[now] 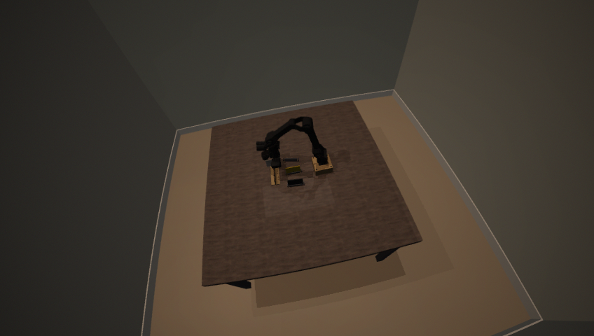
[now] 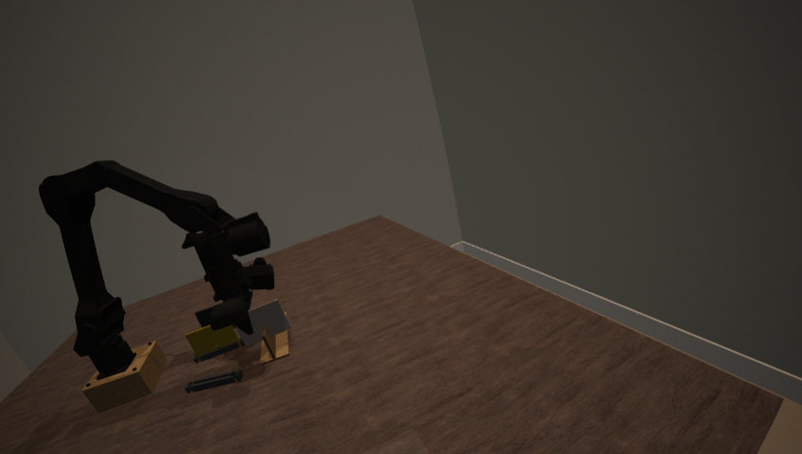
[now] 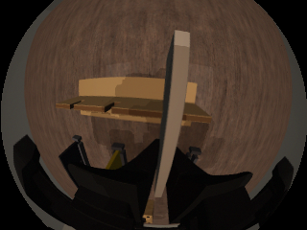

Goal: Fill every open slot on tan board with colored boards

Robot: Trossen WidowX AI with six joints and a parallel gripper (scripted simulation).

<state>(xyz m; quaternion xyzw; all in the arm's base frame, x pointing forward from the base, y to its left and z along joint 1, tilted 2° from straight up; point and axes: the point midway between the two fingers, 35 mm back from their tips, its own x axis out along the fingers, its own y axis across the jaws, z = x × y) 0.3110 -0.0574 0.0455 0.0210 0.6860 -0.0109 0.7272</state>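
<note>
From left to right in the wrist view, my closed jaws [image 1: 275,164] [image 2: 243,328] grip the pale gray board [image 2: 269,319] [image 3: 174,107] upright, crosswise over the tan board [image 1: 274,176] [image 2: 274,344] [image 3: 139,106]. The yellow board [image 1: 293,169] [image 2: 212,340] [image 3: 114,160] stands in its holder [image 1: 294,172] [image 2: 217,352] [image 3: 118,146].
</note>
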